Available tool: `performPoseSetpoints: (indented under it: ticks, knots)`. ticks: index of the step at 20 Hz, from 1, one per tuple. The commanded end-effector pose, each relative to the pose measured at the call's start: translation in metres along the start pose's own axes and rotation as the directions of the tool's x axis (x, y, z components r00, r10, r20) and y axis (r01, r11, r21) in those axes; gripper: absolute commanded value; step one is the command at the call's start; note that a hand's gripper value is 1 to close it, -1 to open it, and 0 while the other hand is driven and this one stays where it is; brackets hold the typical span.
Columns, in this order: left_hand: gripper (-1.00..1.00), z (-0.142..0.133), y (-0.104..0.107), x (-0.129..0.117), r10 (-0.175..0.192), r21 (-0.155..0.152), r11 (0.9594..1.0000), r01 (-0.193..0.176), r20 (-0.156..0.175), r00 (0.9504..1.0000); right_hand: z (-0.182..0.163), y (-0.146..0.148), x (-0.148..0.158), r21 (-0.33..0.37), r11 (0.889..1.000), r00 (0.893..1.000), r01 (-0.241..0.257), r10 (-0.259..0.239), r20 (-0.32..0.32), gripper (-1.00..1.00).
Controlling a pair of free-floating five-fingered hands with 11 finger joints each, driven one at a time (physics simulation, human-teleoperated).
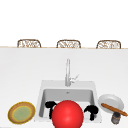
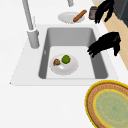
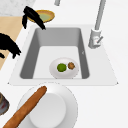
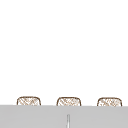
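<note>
White desk (image 1: pixel 22 75) all round, sink (image 2: pixel 71 35) sunk mid-way. Left robot hand (image 2: pixel 105 45) and right robot hand (image 2: pixel 106 10) hovering at near rim, fingers drooping loose, holding nothing. Bowl (image 2: pixel 63 66) with lime (image 2: pixel 66 59) on basin floor, walls well apart.

The front camera faces the sink (image 1: pixel 67 100) from near; both side cameras look along it; the upper one shares the faucet (image 4: pixel 67 121).
</note>
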Motion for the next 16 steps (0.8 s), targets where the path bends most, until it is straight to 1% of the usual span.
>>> performPoseSetpoints:
  ticks: [1, 2, 5, 7, 8, 10, 13, 16]
  knots:
    - [-1.00, -0.011, 0.002, -0.027, 0.044, -0.012, 0.9990, -0.044, -0.017, 0.9989, 0.000, 0.000, 0.000, 0.000, 1.000, 1.000, 0.000, 0.000, 0.000, 0.00]
    - [-1.00, -0.012, 0.002, -0.034, 0.047, -0.020, 0.9987, -0.048, -0.015, 0.9988, 0.000, 0.000, 0.000, 0.000, 1.000, 1.000, 0.000, 0.000, 0.000, 0.00]
    - [-1.00, -0.022, 0.003, -0.055, 0.058, -0.018, 0.9981, -0.059, -0.021, 0.9981, 0.000, 0.000, 0.000, -0.001, 1.000, 1.000, 0.001, -0.001, -0.001, 0.00]
    - [-1.00, -0.031, 0.005, -0.065, 0.067, -0.016, 0.9976, -0.067, -0.021, 0.9975, 0.000, 0.000, 0.000, -0.002, 1.000, 1.000, 0.002, -0.002, -0.001, 0.00]
    - [-1.00, -0.035, 0.005, -0.069, 0.068, -0.015, 0.9976, -0.068, -0.020, 0.9975, 0.000, 0.000, 0.000, -0.002, 1.000, 1.000, 0.002, -0.002, -0.001, 0.00]
    - [-1.00, -0.043, 0.006, -0.078, 0.058, -0.003, 0.9983, -0.058, -0.021, 0.9981, 0.000, 0.000, 0.000, -0.002, 1.000, 1.000, 0.003, -0.003, -0.001, 0.00]
    - [-1.00, -0.060, 0.004, -0.093, 0.049, -0.008, 0.9988, -0.049, -0.020, 0.9986, 0.000, 0.000, 0.000, -0.002, 1.000, 1.000, 0.003, -0.003, -0.002, 0.00]
    - [-1.00, -0.075, 0.000, -0.107, 0.053, -0.011, 0.9985, -0.054, -0.024, 0.9983, 0.000, 0.000, 0.000, -0.003, 1.000, 1.000, 0.003, -0.003, -0.002, 0.00]
